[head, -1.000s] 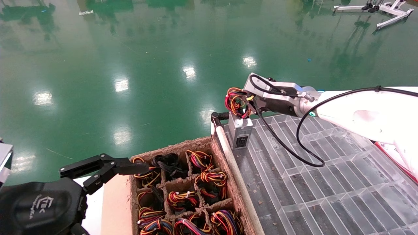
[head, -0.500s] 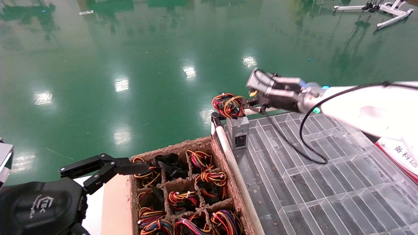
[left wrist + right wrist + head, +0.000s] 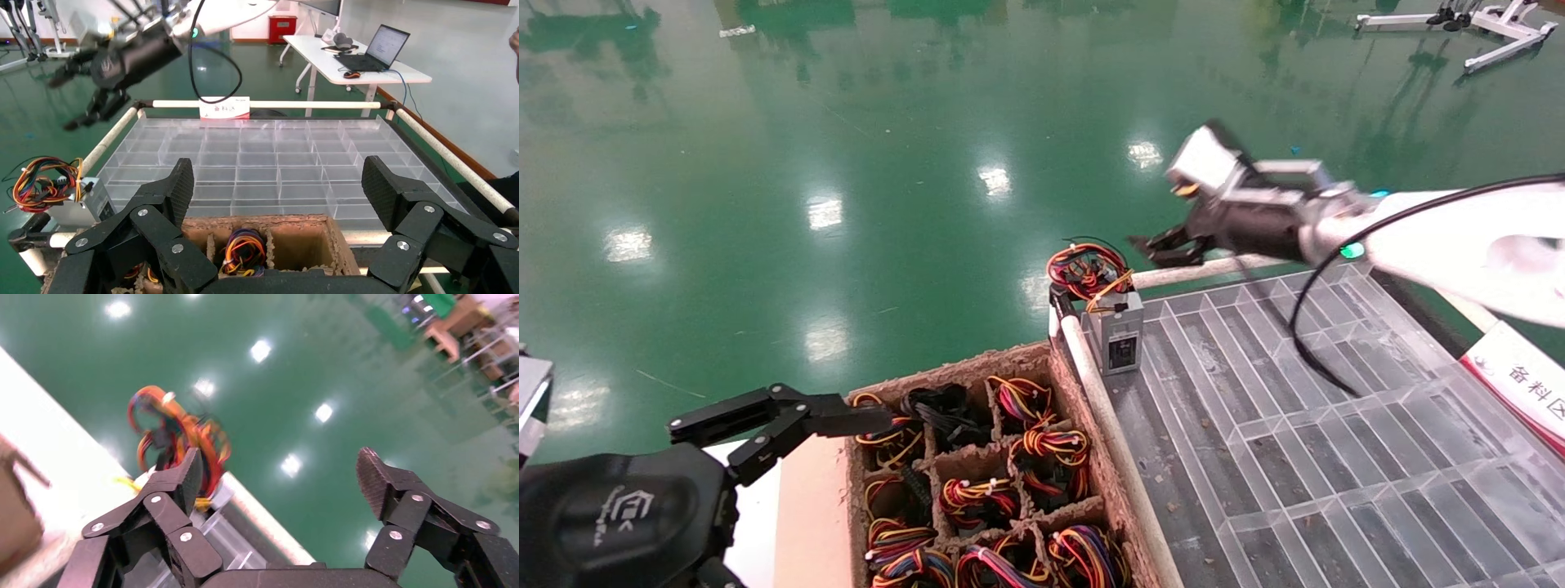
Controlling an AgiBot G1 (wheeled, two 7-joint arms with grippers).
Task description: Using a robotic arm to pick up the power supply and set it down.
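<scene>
Standing power supply point(image 3: 1118, 331) below open right gripper point(image 3: 1164, 245), apart.

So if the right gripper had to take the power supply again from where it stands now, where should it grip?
Probably the grey metal body of the power supply, which stands upright at the clear tray's corner. Come from above and the tray side, fingers across its flat sides, below the loose wire bundle on top. The right gripper hangs open nearby.

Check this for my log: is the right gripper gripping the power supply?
No, the right gripper hangs open, apart from the power supply standing on the clear tray.
</scene>
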